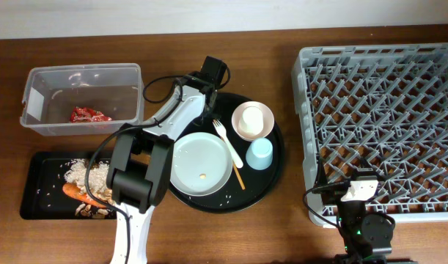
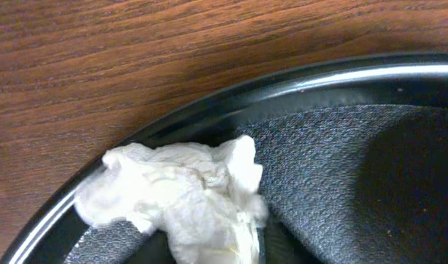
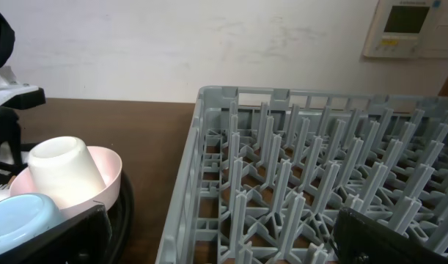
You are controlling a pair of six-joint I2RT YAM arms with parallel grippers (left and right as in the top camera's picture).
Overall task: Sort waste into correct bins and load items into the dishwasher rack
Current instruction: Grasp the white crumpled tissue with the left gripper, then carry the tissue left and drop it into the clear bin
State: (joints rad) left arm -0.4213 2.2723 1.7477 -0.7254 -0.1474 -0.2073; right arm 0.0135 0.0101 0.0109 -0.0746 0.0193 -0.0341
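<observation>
While the left claw (image 1: 207, 108) hangs over the crumpled white paper (image 2: 187, 194), I cannot tell its grip; the right claw (image 3: 224, 240) is wide open.

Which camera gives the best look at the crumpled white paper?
Left wrist: the crumpled white paper shows large and close, lying at the rim of the round black tray. Overhead, the left arm covers it. The right wrist view misses it.

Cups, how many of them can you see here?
2. The light blue cup stands on the round black tray; the small white cup sits inside the cream-pink bowl beside it. The left arm may hide others.
</observation>
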